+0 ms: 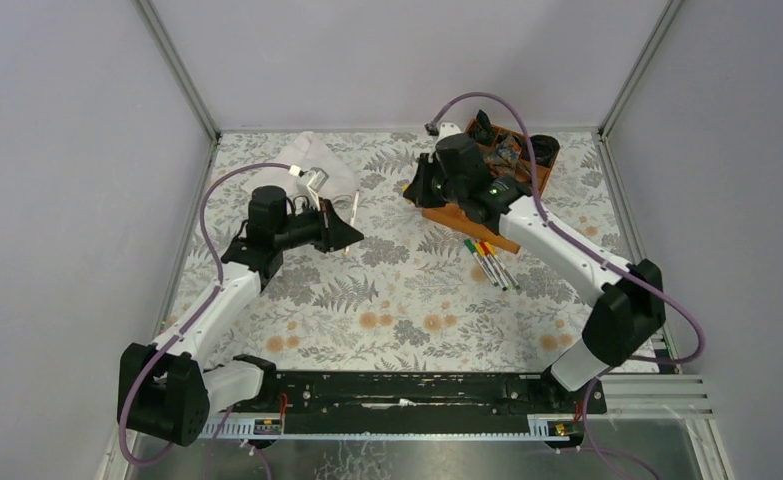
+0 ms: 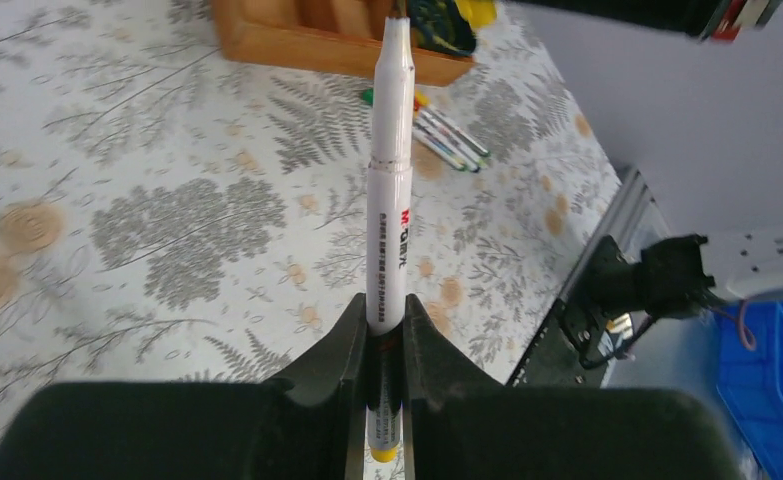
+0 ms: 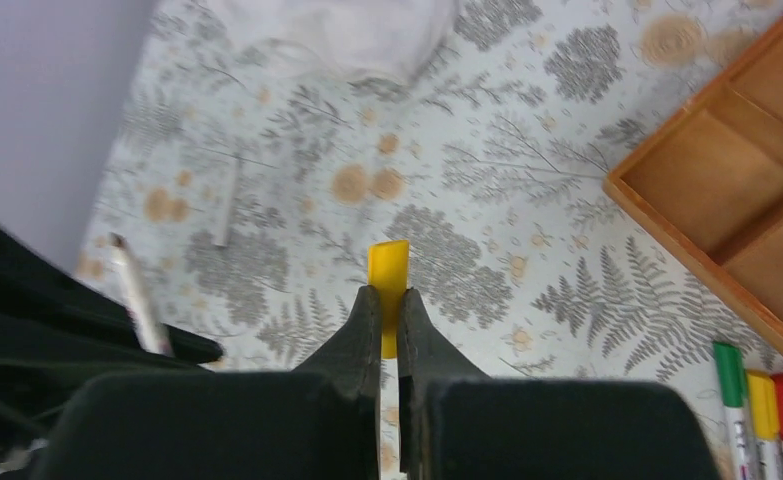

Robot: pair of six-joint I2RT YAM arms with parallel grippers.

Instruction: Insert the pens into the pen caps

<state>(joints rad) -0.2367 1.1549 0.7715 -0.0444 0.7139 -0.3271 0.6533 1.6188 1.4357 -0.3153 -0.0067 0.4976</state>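
My left gripper (image 2: pixel 385 310) is shut on a white-barrelled pen (image 2: pixel 391 190) with a yellow rear end. The pen's uncapped tip points away toward the wooden tray. In the top view this gripper (image 1: pixel 355 236) sits left of centre, with the pen (image 1: pixel 353 212) standing out of it. My right gripper (image 3: pixel 389 295) is shut on a yellow pen cap (image 3: pixel 388 265) that sticks out past the fingertips. In the top view it (image 1: pixel 413 190) hovers by the tray's left end, apart from the pen. Several capped pens (image 1: pixel 489 262) lie side by side on the table.
A wooden compartment tray (image 1: pixel 467 215) stands at the back right and also shows in the right wrist view (image 3: pixel 667 215). A white cloth (image 1: pixel 317 162) lies at the back left. A thin pale stick (image 3: pixel 229 200) lies on the patterned table. The capped pens show at bottom right (image 3: pixel 757 420).
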